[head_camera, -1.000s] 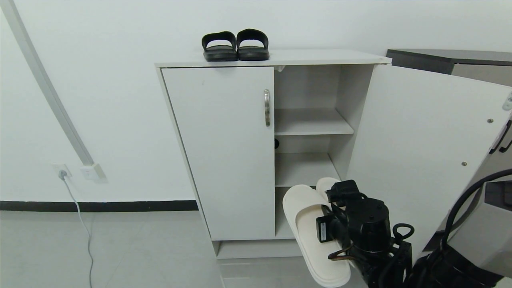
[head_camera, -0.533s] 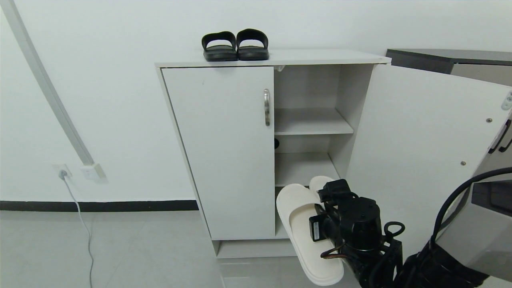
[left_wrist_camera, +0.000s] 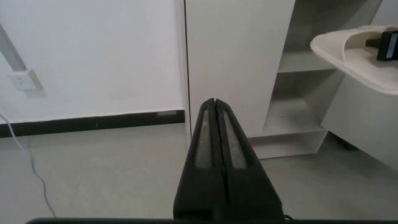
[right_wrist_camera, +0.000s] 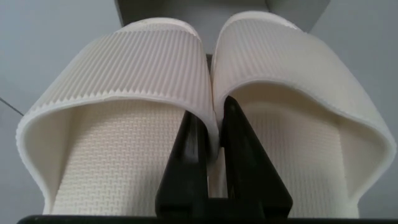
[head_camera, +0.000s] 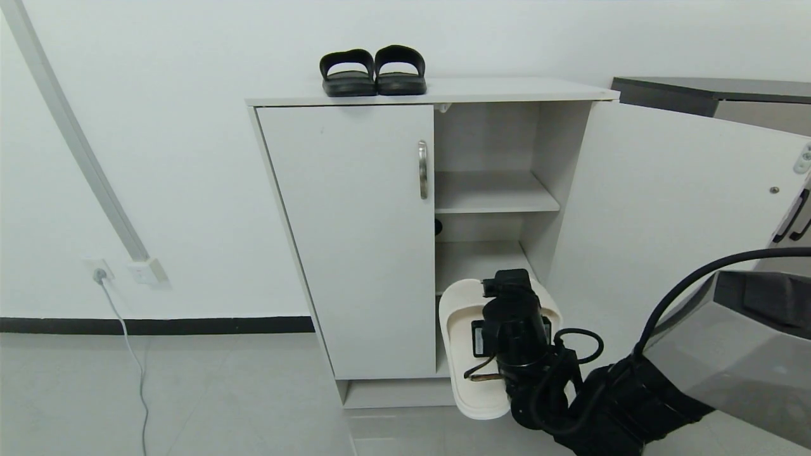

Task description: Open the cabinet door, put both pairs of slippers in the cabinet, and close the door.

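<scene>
Right gripper (right_wrist_camera: 211, 140) pinches 2 white slippers (head_camera: 457, 329) by their inner edges. Toes aim lengthwise into the cabinet's (head_camera: 345, 240) open right bay, just ahead.

White wall (head_camera: 177, 164), black skirting band (head_camera: 158, 326), grey conduit (head_camera: 76, 139) slanting down to a box (head_camera: 147, 272) at left, socket (head_camera: 96, 270) beside it, cable (head_camera: 130, 354) trailing to grey floor (head_camera: 222, 399); grey unit (head_camera: 709, 92) right.

White slippers (head_camera: 457, 329): one mostly hidden behind right arm (head_camera: 516, 342) (other clearer).
</scene>
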